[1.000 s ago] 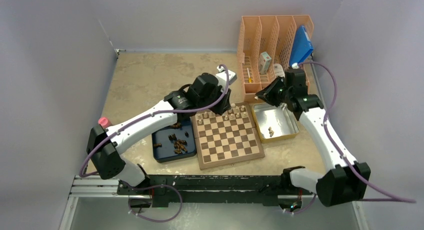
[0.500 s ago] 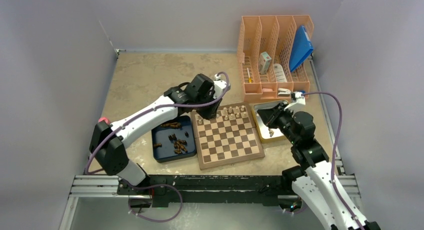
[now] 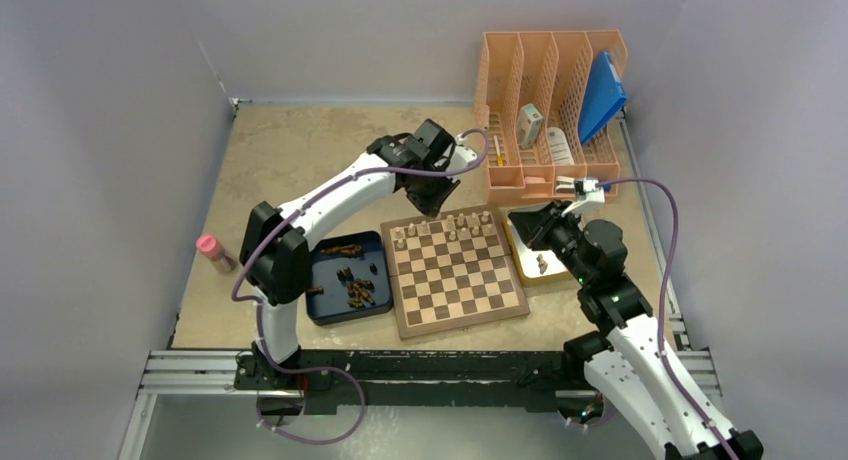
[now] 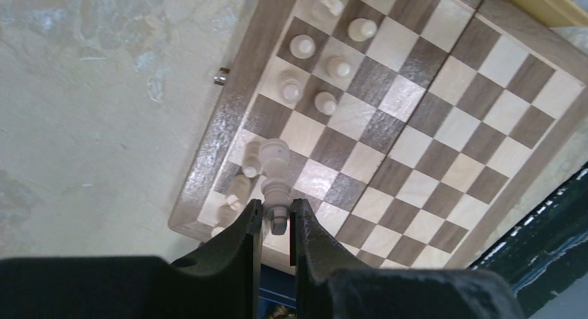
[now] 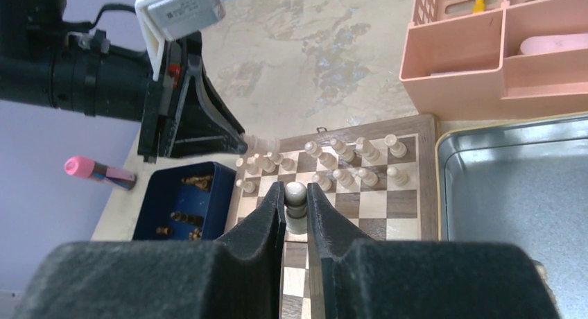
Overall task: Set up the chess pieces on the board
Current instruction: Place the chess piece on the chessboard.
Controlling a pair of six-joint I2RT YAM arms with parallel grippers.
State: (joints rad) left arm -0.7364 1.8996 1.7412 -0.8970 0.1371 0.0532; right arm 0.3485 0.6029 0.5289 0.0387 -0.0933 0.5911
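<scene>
The board [image 3: 462,326] lies mid-table, with pale chess pieces [image 3: 448,226] in its two far rows. Over the board's far left corner my left gripper [image 3: 437,195] is shut on the top of a tall pale piece [image 4: 275,168], its base pointing at the squares [image 4: 388,159]. My right gripper [image 3: 523,223] hovers by the board's right edge. In the right wrist view it [image 5: 296,193] is shut on a pale pawn [image 5: 296,207]. Dark pieces [image 3: 356,291] lie in the dark blue tray [image 3: 322,311] left of the board.
A yellow tray [image 3: 565,271] right of the board holds two pale pieces [image 3: 542,263]. An orange organizer [image 3: 548,90] stands at the back right. A pink-capped marker [image 3: 214,251] stands on the table at the left.
The right arm drew back from the far end of the yellow tray toward the board's right edge with the pawn. The left gripper came down and shifted slightly away, its elbow swinging inward.
</scene>
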